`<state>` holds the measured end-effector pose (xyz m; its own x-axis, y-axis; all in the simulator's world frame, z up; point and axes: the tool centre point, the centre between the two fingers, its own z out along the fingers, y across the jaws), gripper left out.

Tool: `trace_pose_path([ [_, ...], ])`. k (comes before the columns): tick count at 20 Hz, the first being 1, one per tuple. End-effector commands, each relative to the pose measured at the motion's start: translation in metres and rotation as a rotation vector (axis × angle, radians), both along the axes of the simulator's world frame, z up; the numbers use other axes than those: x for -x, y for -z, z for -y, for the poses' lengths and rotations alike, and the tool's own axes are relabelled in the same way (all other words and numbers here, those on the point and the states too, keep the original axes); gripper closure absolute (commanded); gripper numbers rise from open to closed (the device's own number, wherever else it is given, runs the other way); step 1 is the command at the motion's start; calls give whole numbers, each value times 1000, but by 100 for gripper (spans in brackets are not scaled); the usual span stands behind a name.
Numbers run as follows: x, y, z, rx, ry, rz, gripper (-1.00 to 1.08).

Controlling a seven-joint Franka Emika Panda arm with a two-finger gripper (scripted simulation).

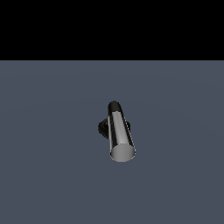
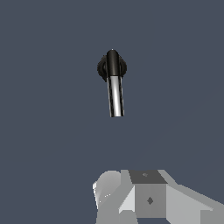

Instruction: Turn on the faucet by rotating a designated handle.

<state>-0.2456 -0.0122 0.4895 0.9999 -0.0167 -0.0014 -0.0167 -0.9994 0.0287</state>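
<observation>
Your gripper point(image 2: 148, 197) sits well short of the handle point(image 2: 115, 96), holding nothing; its opening can't be told.

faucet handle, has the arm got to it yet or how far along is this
Nothing looks done yet. The shiny silver cylindrical handle of the small black-based faucet stands alone on the grey floor, with no arm near it in the exterior view. In hand: only the approach; the wrist view shows grey gripper parts well apart from the faucet, jaw state unclear. Left: reaching the handle, making contact and rotating it.
</observation>
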Motion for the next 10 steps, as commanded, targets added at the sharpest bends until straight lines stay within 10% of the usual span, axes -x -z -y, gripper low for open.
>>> trace_pose_path([
  [1,0,0,0,0,0,0,108],
  [10,-1,19,-2,-1,-8,0,108],
])
